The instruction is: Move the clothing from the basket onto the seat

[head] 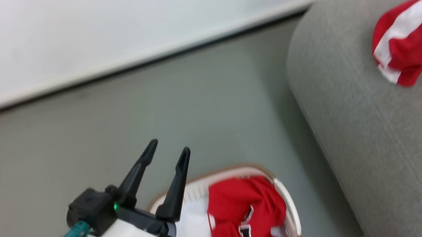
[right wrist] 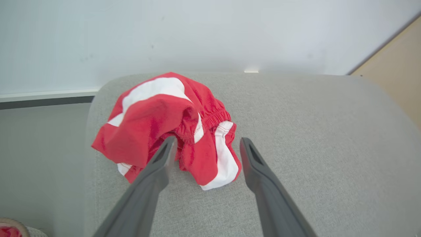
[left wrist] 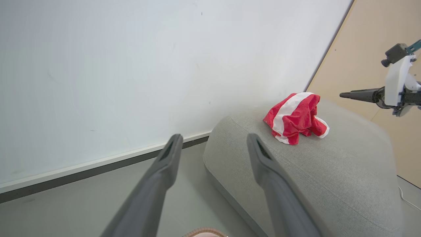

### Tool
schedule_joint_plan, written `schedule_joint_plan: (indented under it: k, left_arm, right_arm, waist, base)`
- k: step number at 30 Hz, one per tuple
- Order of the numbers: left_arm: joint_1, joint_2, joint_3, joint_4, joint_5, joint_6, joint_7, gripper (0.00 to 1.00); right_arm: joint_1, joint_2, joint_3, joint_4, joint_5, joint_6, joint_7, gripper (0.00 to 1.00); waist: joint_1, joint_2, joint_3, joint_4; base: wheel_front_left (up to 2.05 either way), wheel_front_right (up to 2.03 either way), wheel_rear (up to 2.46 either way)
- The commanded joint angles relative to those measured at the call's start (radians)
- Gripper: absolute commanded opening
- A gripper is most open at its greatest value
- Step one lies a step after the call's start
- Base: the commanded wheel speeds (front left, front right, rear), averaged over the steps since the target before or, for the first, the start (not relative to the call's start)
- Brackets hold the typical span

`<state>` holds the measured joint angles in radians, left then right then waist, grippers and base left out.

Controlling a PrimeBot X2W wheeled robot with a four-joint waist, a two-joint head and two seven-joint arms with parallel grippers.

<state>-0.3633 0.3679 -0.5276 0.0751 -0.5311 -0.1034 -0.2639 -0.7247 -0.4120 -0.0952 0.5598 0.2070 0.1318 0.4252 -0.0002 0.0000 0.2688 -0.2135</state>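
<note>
Left end effector (head: 169, 146) open, empty, at basket's (head: 291, 203) left edge; red jersey (head: 244, 216) in basket, to its right. Right end effector (right wrist: 208, 141) open, empty, over red shorts (right wrist: 158, 112) lying on seat (right wrist: 312, 131). Left arm judged nearer jersey.

Red clothing (right wrist: 154, 118) on grey seat (right wrist: 312, 148)

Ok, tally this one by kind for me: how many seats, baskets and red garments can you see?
Seat: 1
Basket: 1
Red garments: 2, seat garment and basket garment
Total: 4
</note>
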Motion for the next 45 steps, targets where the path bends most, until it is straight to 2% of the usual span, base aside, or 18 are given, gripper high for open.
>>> schedule_joint_plan:
  k: [1,6,10,16,21,28,33,38,45]
  left_arm:
    - [0.025,-0.005,0.006,0.007,-0.006,0.006,0.0,1.0]
    - [0.094,-0.042,0.074,0.045,0.003,0.034,0.0,1.0]
    - [0.139,-0.051,0.139,0.052,0.012,0.059,0.0,1.0]
    - [0.187,-0.066,0.224,0.056,0.032,0.072,0.0,1.0]
    - [0.237,-0.104,0.32,0.039,0.071,0.083,0.0,1.0]
    - [0.306,-0.178,0.425,0.057,0.154,0.047,0.0,1.0]
    - [0.336,-0.237,0.469,0.051,0.241,0.021,0.0,1.0]
    - [0.356,-0.276,0.516,0.037,0.28,-0.001,0.0,1.0]
    - [0.355,-0.298,0.543,0.049,0.316,-0.019,0.0,1.0]
  right_arm:
    - [0.035,-0.013,0.016,-0.023,0.022,-0.002,-0.01,1.0]
    - [0.138,-0.044,0.103,-0.184,0.145,-0.002,-0.087,1.0]
    - [0.213,-0.038,0.114,-0.292,0.199,-0.002,-0.172,1.0]
    - [0.351,0.046,0.071,-0.41,0.226,-0.002,-0.291,1.0]
    - [0.481,0.127,0.095,-0.476,0.199,-0.002,-0.37,1.0]
    - [0.636,0.209,0.114,-0.489,0.143,-0.002,-0.519,1.0]
    - [0.709,0.292,0.119,-0.459,0.116,-0.002,-0.653,1.0]
    - [0.722,0.336,0.144,-0.415,0.066,-0.002,-0.686,1.0]
    - [0.672,0.356,0.168,-0.401,0.032,-0.002,-0.688,1.0]
  waist:
    - [0.0002,0.0,-0.129,0.018]
    - [0.0002,0.0,-0.247,0.046]
    - [0.0002,0.0,-0.288,0.071]
    - [0.0002,0.0,-0.315,0.119]
    - [0.0002,0.0,-0.32,0.144]
    - [0.0002,0.0,-0.315,0.16]
    - [0.0002,0.0,-0.304,0.151]
    - [0.0002,0.0,-0.291,0.137]
    - [0.0002,0.0,-0.29,0.128]
  base:
    - [0.0,0.0,0.0]
    - [0.0,0.0,0.0]
    - [0.0,0.0,0.0]
    - [0.0,0.0,0.0]
    - [0.0,0.0,0.0]
    - [0.0,0.0,0.0]
    - [0.0,0.0,0.0]
    - [0.0,0.0,0.0]
    - [0.0,0.0,0.0]
